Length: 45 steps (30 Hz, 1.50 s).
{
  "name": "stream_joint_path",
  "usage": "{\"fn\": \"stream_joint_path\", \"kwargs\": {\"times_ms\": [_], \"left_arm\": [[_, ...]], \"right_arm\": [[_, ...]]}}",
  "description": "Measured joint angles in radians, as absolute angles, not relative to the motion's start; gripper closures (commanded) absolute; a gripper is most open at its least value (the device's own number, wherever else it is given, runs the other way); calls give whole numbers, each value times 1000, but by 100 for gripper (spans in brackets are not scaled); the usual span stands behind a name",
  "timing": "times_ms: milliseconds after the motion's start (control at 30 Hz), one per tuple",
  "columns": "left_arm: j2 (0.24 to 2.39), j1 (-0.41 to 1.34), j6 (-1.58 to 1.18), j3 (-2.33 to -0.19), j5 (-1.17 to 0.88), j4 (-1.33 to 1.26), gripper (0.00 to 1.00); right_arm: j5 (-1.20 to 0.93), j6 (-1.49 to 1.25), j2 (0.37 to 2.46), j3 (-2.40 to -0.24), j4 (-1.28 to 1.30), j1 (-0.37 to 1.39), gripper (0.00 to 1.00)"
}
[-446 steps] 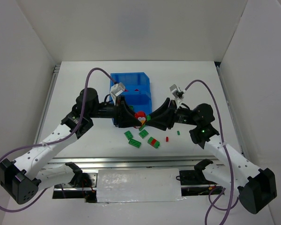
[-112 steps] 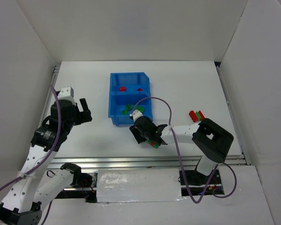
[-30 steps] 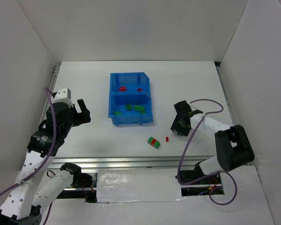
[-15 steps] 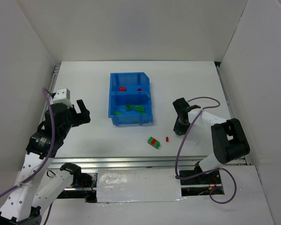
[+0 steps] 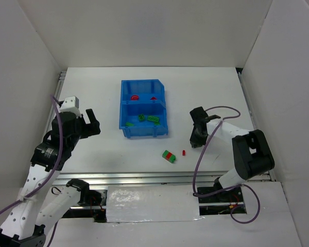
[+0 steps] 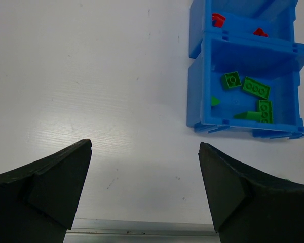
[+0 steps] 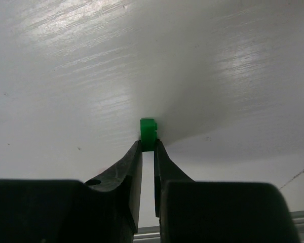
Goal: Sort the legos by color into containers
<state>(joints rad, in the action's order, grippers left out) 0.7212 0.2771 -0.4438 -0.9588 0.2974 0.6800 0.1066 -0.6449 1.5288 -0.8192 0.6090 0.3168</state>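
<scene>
My right gripper [image 7: 148,144] is shut on a tiny green lego [image 7: 148,132] down at the table surface; in the top view it [image 5: 195,143] sits right of the bin and the lego is hidden under it. The blue bin [image 5: 122,105] [image 6: 194,86] holds red legos [image 5: 135,97] [image 6: 217,20] in its far container and green legos [image 5: 153,119] [image 6: 256,87] in its near one. A red-green pair [image 5: 169,156] and a small red lego [image 5: 184,152] lie on the table in front of the bin. My left gripper [image 5: 92,122] [image 6: 144,147] hangs open and empty, left of the bin.
White walls close in the table on three sides. A metal rail [image 5: 144,177] runs along the near edge and another [image 5: 60,85] along the left edge. The right arm's cable [image 5: 219,110] loops above its wrist.
The right gripper's jaws have closed on the green lego after the arm moved across and down to it. The left arm has moved away to the left and is now open.
</scene>
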Motion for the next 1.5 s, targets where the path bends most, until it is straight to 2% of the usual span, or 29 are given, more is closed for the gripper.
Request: {"fn": "stream_joint_path", "kwargs": {"times_ms": [167, 400, 500, 667, 767, 800, 833, 1000, 1233, 1267, 1333, 1367, 1433, 1500], "left_arm": [[718, 277, -445, -959, 301, 677, 0], [762, 276, -447, -958, 342, 680, 0], [751, 276, -448, -955, 356, 681, 1], [745, 275, -450, -955, 385, 682, 0], [754, 272, -451, -955, 408, 687, 1], [756, 270, -451, -955, 412, 690, 0], [757, 268, -451, -955, 415, 693, 1], [756, 260, -451, -955, 421, 690, 0], [810, 214, -449, -955, 403, 689, 0], [815, 207, -449, -955, 397, 689, 1], [817, 199, -449, -955, 386, 689, 0], [813, 197, -448, -955, 383, 688, 0], [801, 197, -448, -955, 371, 686, 0], [791, 197, -448, -955, 360, 685, 0]], "right_arm": [[93, -645, 1528, -839, 621, 337, 97], [105, -662, 1430, -1060, 660, 501, 94], [62, -659, 1435, -1215, 673, 572, 93], [36, -657, 1591, -1499, 654, 659, 85], [43, -659, 1715, -1613, 653, 680, 69], [43, -657, 1740, -1619, 649, 685, 57], [41, -660, 1762, -1619, 652, 687, 51], [26, -645, 1856, -1659, 693, 691, 26], [17, -605, 1817, -1666, 694, 692, 22], [22, -591, 1769, -1613, 668, 694, 15], [17, -558, 1598, -1423, 598, 700, 12], [12, -546, 1496, -1325, 587, 704, 4], [9, -530, 1297, -1157, 591, 709, 0], [34, -542, 1188, -1066, 593, 714, 0]]}}
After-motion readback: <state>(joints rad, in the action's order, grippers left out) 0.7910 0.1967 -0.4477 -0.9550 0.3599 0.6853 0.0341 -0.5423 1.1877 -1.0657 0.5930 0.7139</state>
